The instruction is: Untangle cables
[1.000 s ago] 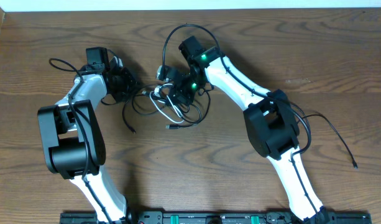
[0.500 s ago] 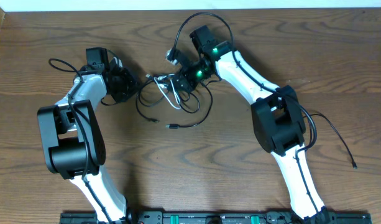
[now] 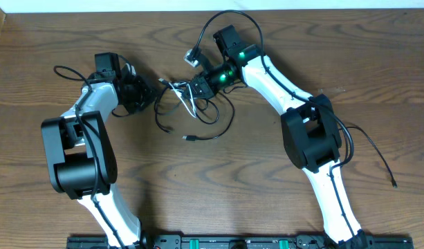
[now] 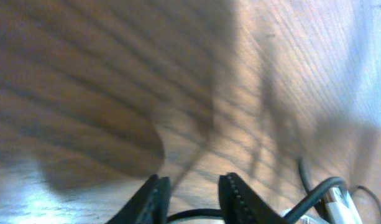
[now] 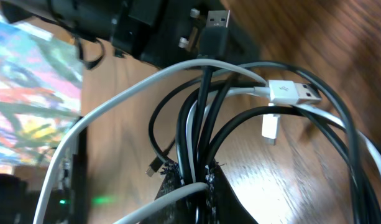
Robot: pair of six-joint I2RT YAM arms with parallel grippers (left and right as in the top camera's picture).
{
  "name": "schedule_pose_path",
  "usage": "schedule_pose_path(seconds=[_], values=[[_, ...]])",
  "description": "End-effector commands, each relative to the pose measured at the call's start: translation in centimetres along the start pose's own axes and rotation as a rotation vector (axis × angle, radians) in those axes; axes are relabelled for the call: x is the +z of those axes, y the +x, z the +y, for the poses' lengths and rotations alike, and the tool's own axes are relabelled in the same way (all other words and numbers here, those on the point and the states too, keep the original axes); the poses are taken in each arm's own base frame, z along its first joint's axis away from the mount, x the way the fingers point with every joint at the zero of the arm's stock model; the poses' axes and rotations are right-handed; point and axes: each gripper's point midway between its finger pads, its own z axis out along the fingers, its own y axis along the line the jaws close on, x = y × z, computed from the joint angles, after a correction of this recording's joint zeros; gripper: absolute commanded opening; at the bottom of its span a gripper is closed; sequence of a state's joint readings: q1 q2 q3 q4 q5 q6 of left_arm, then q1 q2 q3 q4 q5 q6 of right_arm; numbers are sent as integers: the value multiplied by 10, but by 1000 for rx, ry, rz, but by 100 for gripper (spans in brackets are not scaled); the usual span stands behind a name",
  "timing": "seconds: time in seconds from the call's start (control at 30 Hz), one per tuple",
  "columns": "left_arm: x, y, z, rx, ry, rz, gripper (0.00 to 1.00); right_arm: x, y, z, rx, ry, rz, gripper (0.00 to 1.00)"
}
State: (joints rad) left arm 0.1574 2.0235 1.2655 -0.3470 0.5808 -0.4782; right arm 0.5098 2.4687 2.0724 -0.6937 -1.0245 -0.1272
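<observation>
From above, the cables (image 3: 191,105) hang in a knot from the right gripper above the desk (image 3: 350,48), between the two arms. The right gripper (image 3: 198,88) is at the knot's upper edge and the left gripper (image 3: 148,93) is just beside its left end.

In the left wrist view, the gripper is only narrowly apart, and a black cable (image 4: 193,215) crosses loose between its fingers.

In the right wrist view, the gripper is clamped on several strands.

I judge the step is pulling the knot apart. Next, the left gripper must take one strand and draw it away.
</observation>
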Motion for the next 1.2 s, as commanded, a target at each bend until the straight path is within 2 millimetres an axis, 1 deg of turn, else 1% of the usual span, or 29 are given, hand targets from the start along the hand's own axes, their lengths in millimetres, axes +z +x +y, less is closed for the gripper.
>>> schedule_pose_path(seconds=[0.0, 0.07, 0.1, 0.2, 0.4, 0.53, 0.63, 0.7, 0.8, 0.9, 1.1, 1.13, 1.17], values=[[-4, 16, -39, 104, 235, 95, 38, -10, -18, 35, 3, -109, -40, 1], [-9, 21, -54, 166, 327, 118, 41, -10, -18, 36, 12, -110, -39, 1], [-13, 25, -64, 204, 391, 135, 47, -10, -19, 36, 33, -111, -40, 1], [-21, 32, -77, 265, 487, 163, 52, -10, -19, 36, 70, -112, -37, 1], [-33, 40, -94, 323, 613, 191, 54, -10, -19, 34, 92, -103, -36, 1], [-33, 40, -94, 324, 615, 192, 52, -11, -19, 33, 91, -99, -38, 1], [-34, 37, -93, 321, 615, 186, 40, -11, -19, 30, 93, -81, -38, 1], [-36, 34, -90, 315, 614, 178, 38, -11, -18, 28, 94, -74, -38, 1], [-41, 24, -82, 272, 609, 160, 26, -10, -17, 25, 101, -54, -33, 1], [-46, 18, -76, 242, 610, 151, 26, -10, -17, 24, 99, -46, -33, 1], [-47, 17, -74, 236, 612, 149, 26, -10, -21, 23, 81, -43, -44, 1], [-48, 16, -73, 235, 612, 146, 28, -10, -20, 23, 81, -43, -44, 1], [-49, 14, -72, 232, 611, 143, 35, -10, -20, 23, 82, -43, -44, 1]])
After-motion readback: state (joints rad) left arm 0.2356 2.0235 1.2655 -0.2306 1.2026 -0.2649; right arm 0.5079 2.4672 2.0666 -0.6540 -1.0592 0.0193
